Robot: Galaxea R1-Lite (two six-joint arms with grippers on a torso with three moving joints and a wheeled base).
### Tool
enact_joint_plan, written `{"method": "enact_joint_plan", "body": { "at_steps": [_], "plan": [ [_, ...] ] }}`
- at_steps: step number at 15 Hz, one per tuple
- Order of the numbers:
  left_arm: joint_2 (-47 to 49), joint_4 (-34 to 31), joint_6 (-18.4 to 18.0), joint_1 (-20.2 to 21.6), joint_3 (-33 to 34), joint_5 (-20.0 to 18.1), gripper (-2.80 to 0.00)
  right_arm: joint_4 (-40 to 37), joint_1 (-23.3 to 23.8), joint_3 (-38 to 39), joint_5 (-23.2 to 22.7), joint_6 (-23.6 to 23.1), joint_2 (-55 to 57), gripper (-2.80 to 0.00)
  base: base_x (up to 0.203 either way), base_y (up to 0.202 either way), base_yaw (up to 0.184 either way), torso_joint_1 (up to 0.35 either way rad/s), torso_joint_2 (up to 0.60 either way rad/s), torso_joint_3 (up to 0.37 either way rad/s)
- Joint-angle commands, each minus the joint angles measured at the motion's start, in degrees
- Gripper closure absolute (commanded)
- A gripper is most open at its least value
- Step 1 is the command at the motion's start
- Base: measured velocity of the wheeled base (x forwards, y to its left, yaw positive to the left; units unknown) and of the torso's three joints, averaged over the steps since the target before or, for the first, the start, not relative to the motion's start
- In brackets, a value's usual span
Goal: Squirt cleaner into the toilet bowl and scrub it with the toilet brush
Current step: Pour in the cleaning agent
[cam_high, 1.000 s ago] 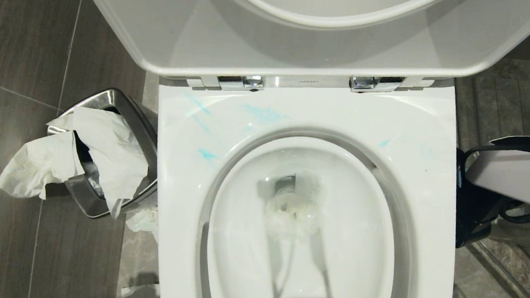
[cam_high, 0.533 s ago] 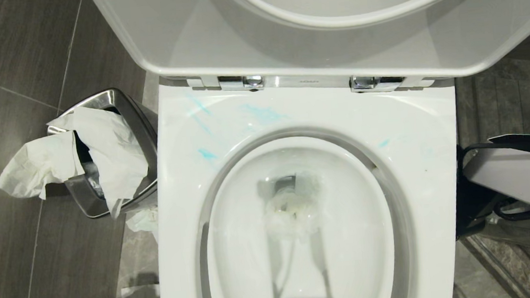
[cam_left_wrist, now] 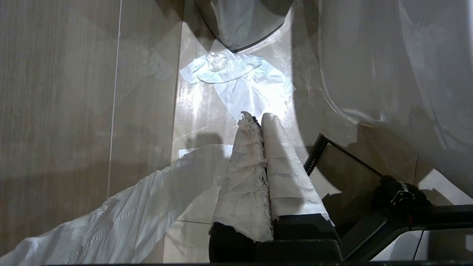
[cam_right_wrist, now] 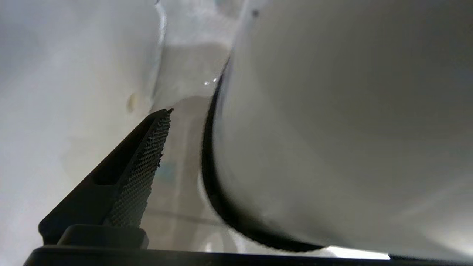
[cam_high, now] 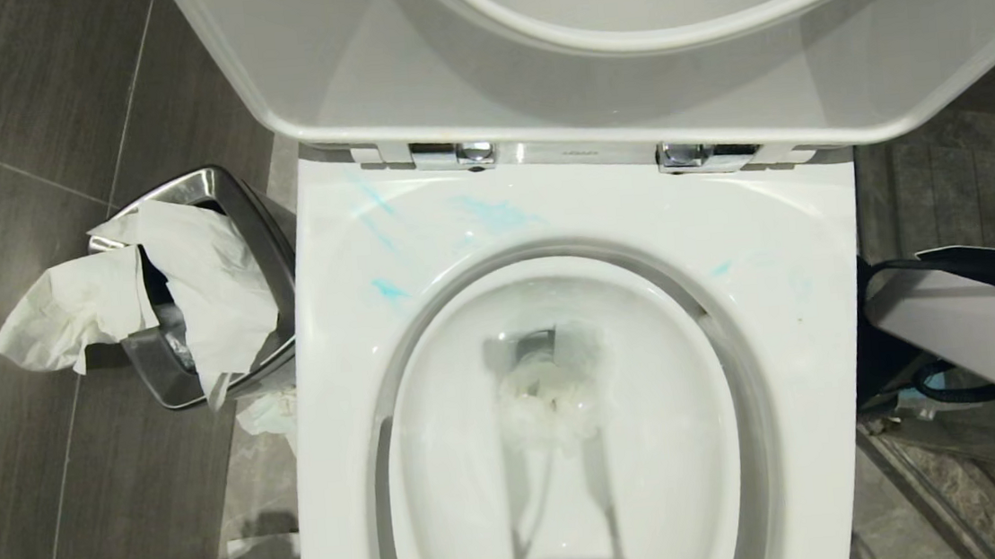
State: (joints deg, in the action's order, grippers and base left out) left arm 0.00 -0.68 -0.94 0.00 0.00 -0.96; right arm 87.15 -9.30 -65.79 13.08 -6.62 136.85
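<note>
Right arm's white link [cam_high: 980, 336] shifts beside the glossy white ceramic toilet bowl [cam_high: 781, 228], right gripper [cam_right_wrist: 177, 147] spread and empty, toilet brush unseen, turquoise cleaner smears [cam_high: 492, 212] beyond: scrubbing not begun.

No legible text anywhere — only a tiny dark mark, too small to read, on the chrome strip [cam_high: 578, 154] between the hinges at the far edge of the toilet bowl [cam_high: 787, 290].

White right arm [cam_high: 980, 336], black cables, textured black fingers [cam_right_wrist: 147, 162].
</note>
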Motion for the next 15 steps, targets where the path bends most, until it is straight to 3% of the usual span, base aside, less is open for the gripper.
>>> {"method": "enact_joint_plan", "body": {
  "at_steps": [1, 15],
  "plan": [
    [0.0, 0.0, 0.0, 0.0, 0.0, 0.0, 0.00, 0.5, 0.9, -1.4, -0.7, -0.7, 0.1, -2.80, 0.000, 0.000, 0.000, 0.000, 0.00, 0.000],
    [0.0, 0.0, 0.0, 0.1, 0.0, 0.0, 0.00, 0.5, 1.2, -6.1, -1.9, -2.8, 1.5, -2.80, 0.000, 0.000, 0.000, 0.000, 0.00, 0.000]
  ]
}}
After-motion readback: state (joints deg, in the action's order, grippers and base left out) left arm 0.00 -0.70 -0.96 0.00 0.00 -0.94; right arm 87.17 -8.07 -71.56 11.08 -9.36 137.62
